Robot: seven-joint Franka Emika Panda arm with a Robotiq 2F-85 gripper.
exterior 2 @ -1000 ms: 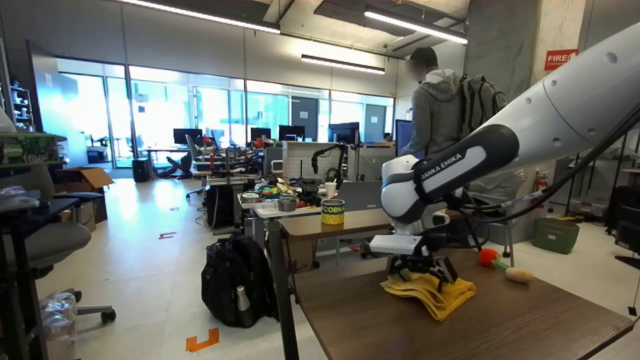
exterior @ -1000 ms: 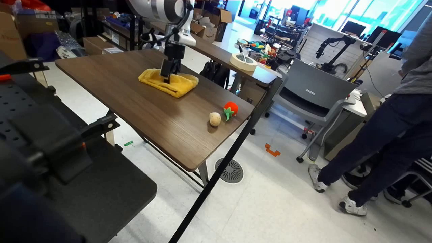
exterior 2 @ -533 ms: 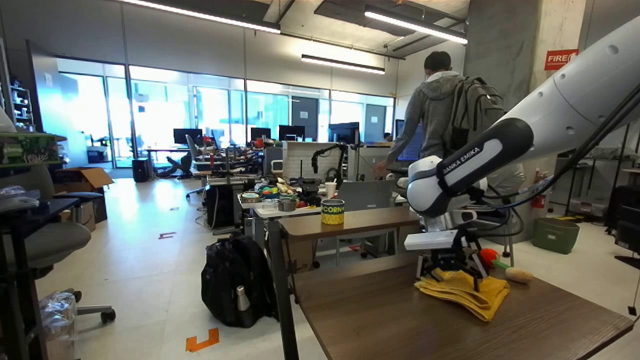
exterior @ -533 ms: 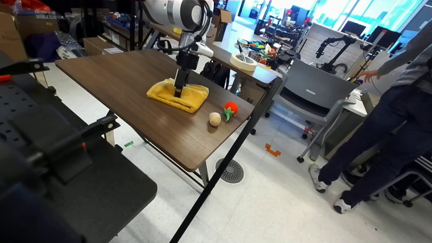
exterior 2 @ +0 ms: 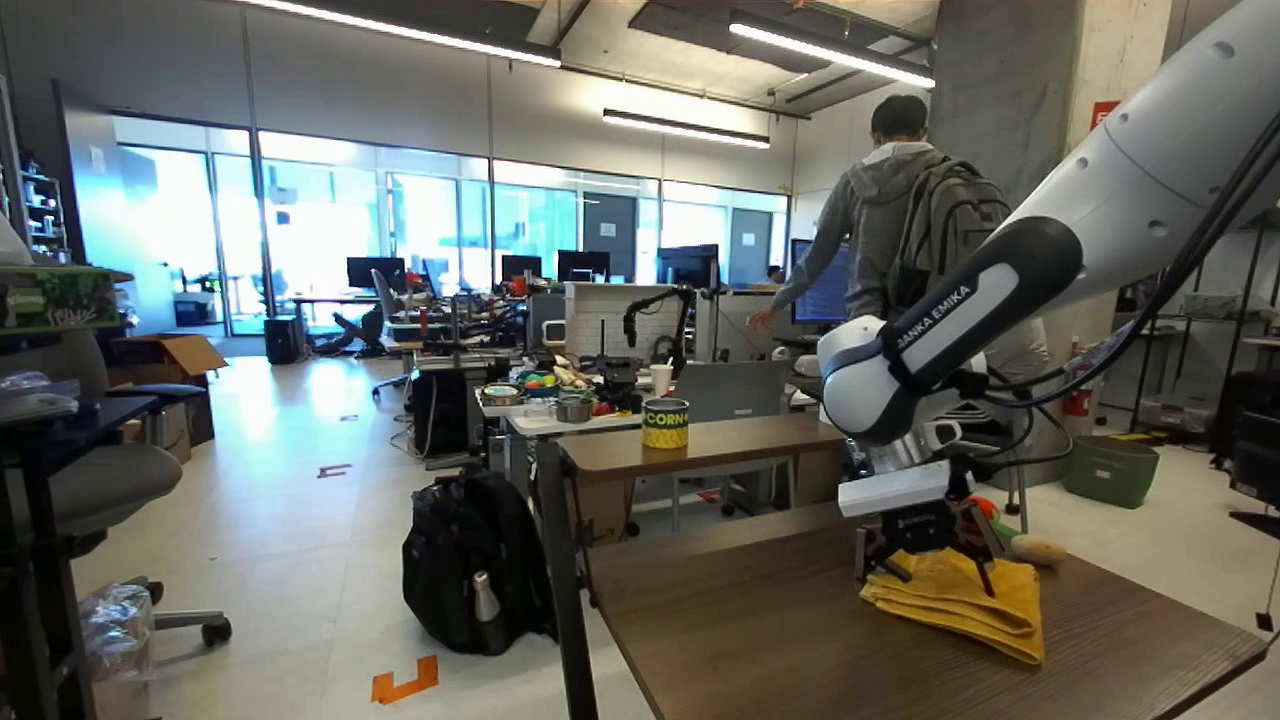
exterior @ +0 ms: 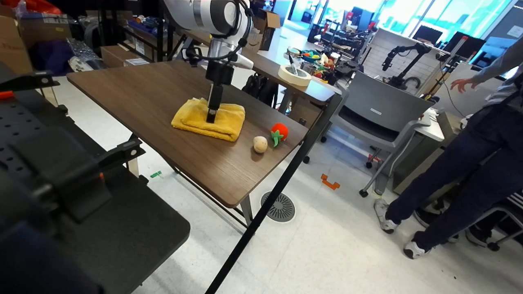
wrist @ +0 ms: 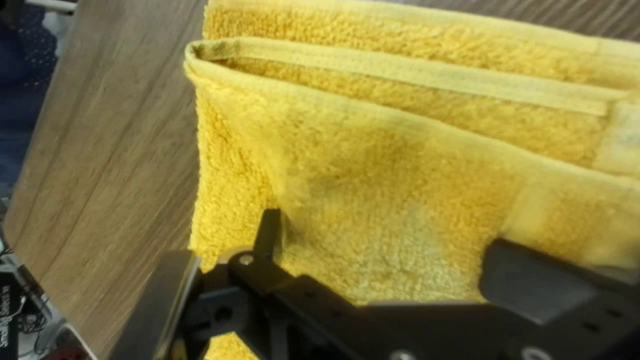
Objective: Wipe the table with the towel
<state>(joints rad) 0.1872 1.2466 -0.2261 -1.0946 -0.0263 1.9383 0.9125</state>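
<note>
Compared with a second ago, the folded yellow towel point(exterior: 224, 121) sits further along the brown table point(exterior: 143, 92), closer to the end with the red tomato point(exterior: 279, 131) and the beige lump point(exterior: 260, 144). The gripper point(exterior 2: 935, 570) goes along with it, jaws spread wide, released rather than clenched, its tips down on the towel from above. Across the room, the person in the grey hoodie point(exterior 2: 865, 240) now holds an arm out. Between the towel and the beige lump there's just a short strip of wood (snug, from where I stand). More bare wood lies toward the long edge facing the dark cart point(exterior: 135, 237), and a wide stretch runs back to the opposite end. In an exterior view, a can lettered CORN point(exterior 2: 666, 424) stands on the narrow table point(exterior 2: 750, 437) behind, and the gripper partly covers the tomato. Where the tomato shows whole, a cream roll point(exterior: 300, 81) appears too. Only the wrist view shows the towel's pale hem up close.
</note>
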